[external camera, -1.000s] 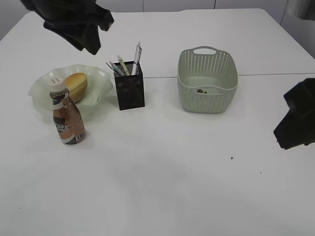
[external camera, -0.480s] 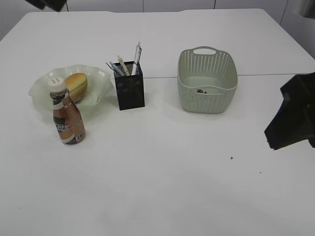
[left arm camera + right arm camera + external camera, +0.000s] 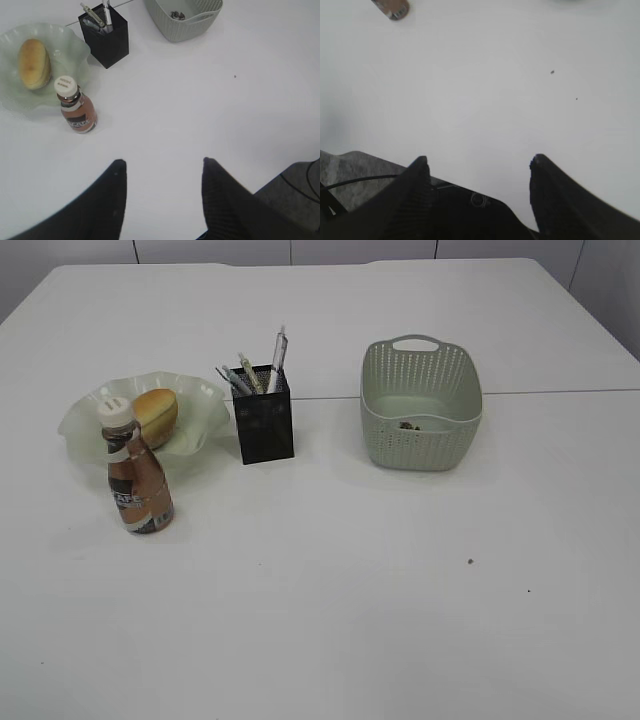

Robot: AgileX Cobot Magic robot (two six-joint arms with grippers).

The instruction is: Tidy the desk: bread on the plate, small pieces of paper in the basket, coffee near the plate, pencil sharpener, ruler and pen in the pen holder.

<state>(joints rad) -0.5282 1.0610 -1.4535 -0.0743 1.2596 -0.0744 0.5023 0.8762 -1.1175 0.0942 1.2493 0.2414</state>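
Both arms gone from exterior view; wrist views show left end effector [image 3: 162, 167], right end effector [image 3: 477, 165] open

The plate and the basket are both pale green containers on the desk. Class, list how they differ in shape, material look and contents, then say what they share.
The plate is shallow, glassy and wavy-rimmed; the basket is deep, opaque and perforated, with cut-out handles. The plate holds the bread; the basket holds only some small dark bits at its bottom. The coffee stands right beside the plate; nothing stands by the basket. Both are pale green and open-topped.

Bread [image 3: 156, 416] lies on the plate [image 3: 85, 420]; coffee [image 3: 137, 480] upright, perhaps touching it.
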